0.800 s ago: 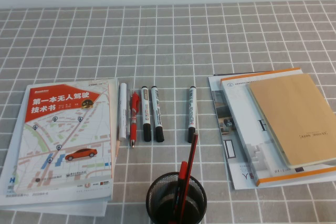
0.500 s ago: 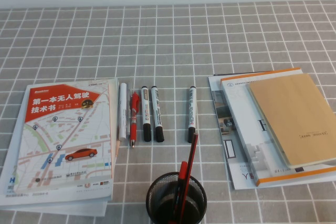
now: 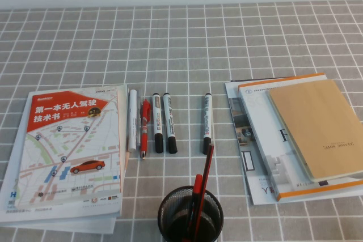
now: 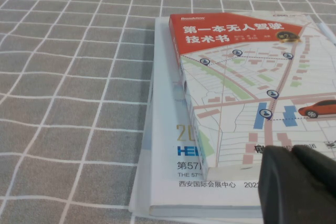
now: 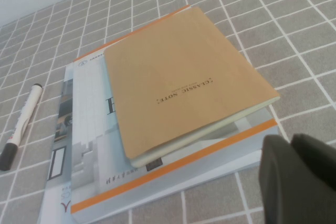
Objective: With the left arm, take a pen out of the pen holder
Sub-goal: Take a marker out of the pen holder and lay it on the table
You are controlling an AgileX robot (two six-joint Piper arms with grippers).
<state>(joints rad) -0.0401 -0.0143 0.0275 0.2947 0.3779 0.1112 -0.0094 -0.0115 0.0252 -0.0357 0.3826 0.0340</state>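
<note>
A black mesh pen holder (image 3: 190, 215) stands at the near edge of the table in the high view. Two red pens (image 3: 205, 178) lean out of it, tips up and tilted right. Neither arm shows in the high view. In the left wrist view my left gripper (image 4: 292, 153) is shut and empty, hovering over the near corner of the map-covered book (image 4: 247, 93). In the right wrist view my right gripper (image 5: 290, 142) is shut with nothing in it, beside the near edge of the notebook stack (image 5: 157, 171). The holder is not in either wrist view.
The map-covered book (image 3: 68, 145) lies at the left. Beside it lie a white pen (image 3: 132, 118), a red pen (image 3: 144, 126) and two black markers (image 3: 163, 122); a third marker (image 3: 207, 123) lies apart. A brown notebook (image 3: 317, 128) tops stacked booklets at the right.
</note>
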